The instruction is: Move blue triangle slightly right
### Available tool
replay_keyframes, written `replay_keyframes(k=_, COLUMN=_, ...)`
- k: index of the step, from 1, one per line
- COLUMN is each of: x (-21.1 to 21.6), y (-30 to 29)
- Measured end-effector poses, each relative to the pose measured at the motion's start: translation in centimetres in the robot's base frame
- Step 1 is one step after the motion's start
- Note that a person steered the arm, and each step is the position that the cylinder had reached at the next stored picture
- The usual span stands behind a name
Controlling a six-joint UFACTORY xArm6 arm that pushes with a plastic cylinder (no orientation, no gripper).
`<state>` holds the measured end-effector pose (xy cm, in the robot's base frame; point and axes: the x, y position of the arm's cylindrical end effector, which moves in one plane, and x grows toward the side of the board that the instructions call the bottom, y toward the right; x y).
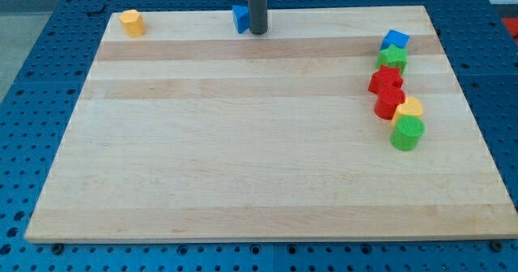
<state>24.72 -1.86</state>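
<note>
My tip (258, 31) at the table's (243, 159) top edge — touching the blue triangle (239, 19) on its right side.
I have no fingers, just the rod. Yellow block (132, 22) sits top left; down the right edge, well apart, cluster blue cube (395, 40), green (392, 58), two red (386, 82), yellow, green cylinder (407, 133).

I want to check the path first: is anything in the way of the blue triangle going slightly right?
Only my tip itself: it sits on the right side of the blue triangle, covering part of it. Beyond it, the board's top edge shows no blocks until the blue block far right.
</note>
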Motion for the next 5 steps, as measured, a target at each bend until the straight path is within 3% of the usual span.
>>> replay_keyframes(k=2, x=4.5, y=2.5)
replay_keyframes(k=5, x=4.9, y=2.5)
